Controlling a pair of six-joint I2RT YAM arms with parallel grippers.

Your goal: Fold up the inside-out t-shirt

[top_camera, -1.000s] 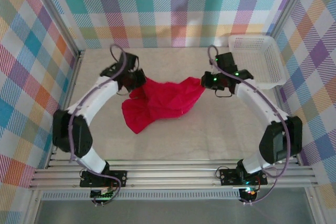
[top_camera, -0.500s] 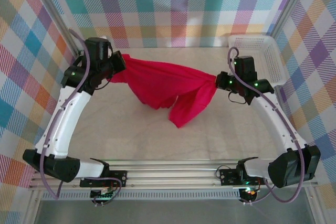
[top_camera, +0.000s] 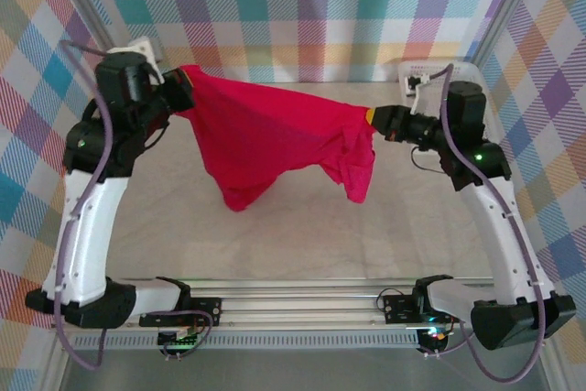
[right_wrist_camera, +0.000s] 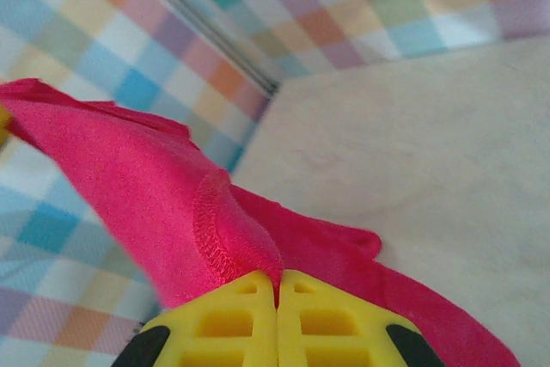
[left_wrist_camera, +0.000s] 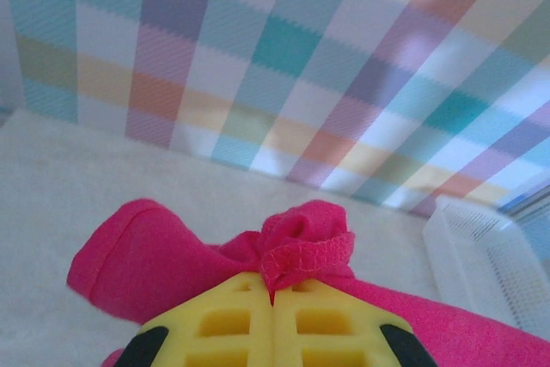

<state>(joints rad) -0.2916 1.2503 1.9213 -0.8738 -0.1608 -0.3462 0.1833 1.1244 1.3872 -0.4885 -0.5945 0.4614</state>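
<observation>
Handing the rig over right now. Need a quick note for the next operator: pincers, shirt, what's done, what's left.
Left pincer: shut on the t-shirt, raised at the far left.
Right pincer: shut on the t-shirt, raised at the far right near the white basket.
The t-shirt is stretched in the air between both pincers, its lower part hanging bunched over the table.
Done: shirt lifted and spread.
Left: lay it flat, then all folds; none made yet.

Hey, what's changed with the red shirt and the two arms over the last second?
Both arms swung apart and upward, jaws shut on the red t-shirt, raising it from a low sag over the table until it hangs stretched between them, lower folds dangling. Unchanged: both jaws' hold on the fabric, and the white basket at the far right corner.
</observation>
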